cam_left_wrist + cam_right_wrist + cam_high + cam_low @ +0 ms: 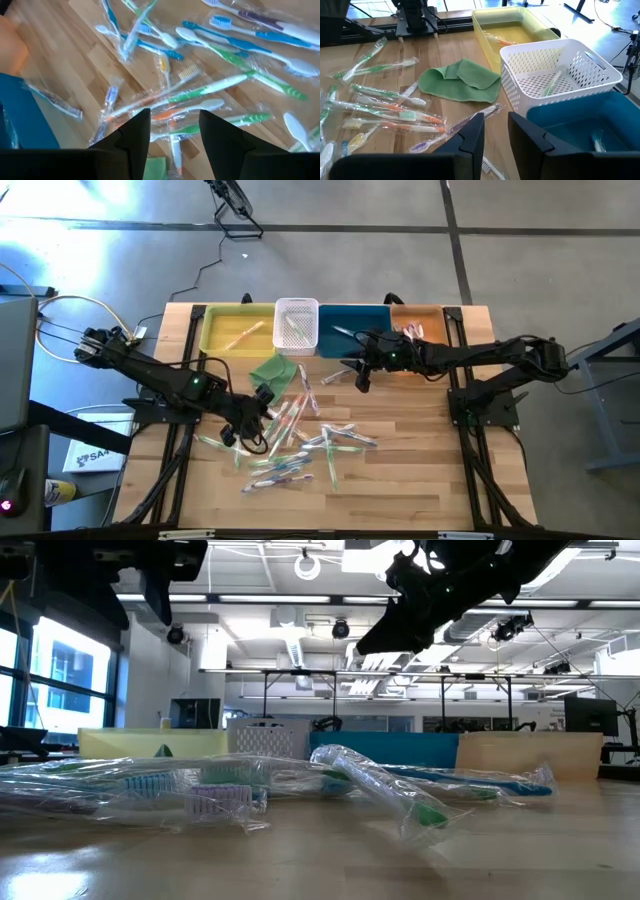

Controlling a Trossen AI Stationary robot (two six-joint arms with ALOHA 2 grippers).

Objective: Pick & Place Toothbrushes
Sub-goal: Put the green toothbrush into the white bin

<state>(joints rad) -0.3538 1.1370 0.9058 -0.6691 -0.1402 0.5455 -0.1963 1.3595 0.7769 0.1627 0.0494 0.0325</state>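
Wrapped toothbrushes (210,90) strewn below left pincer (175,125), parted, empty, right pincer (496,131) slightly parted, empty, by bins.

Wrapped toothbrushes (290,442), green, blue, orange and white, lie scattered flat across the wooden table's middle.

Four containers stand in a row along the far edge of the bench (420,480): a tray (237,330) at the left, then a perforated basket (296,323), a bin (352,330) and a box (418,328). A folded cloth (273,371) lies just before the basket. The wrapped toothbrushes (300,445) lie scattered mid-bench, before the cloth. One toothbrush lies in the tray, another in the basket.
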